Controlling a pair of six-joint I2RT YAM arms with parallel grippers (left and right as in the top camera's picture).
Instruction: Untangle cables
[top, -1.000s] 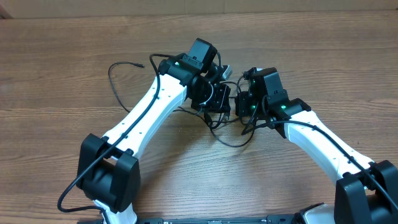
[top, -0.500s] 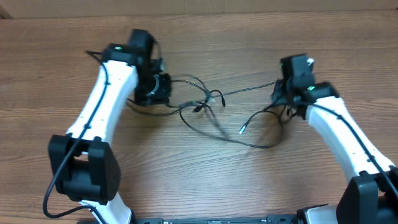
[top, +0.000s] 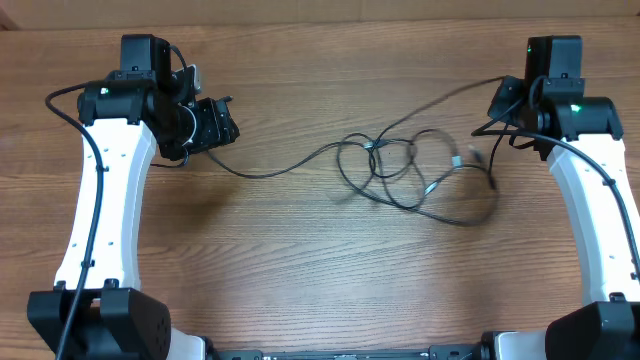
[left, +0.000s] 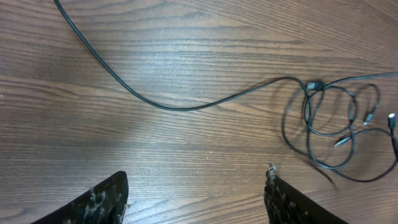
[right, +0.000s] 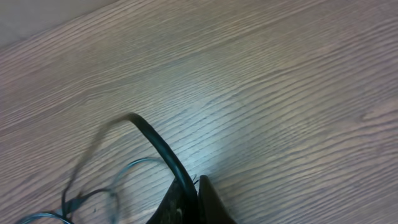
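right claw (right: 194, 191) clenched on one strand of the cables (top: 375, 148). loose knot lies mid-table, strands running out left and right. left claw (left: 196, 177) released, empty, far left over table (top: 300, 260).

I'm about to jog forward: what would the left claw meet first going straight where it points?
Most likely the cable strand arcing across bare table ahead of the open left claw; depth is unclear, so it may touch wood first.
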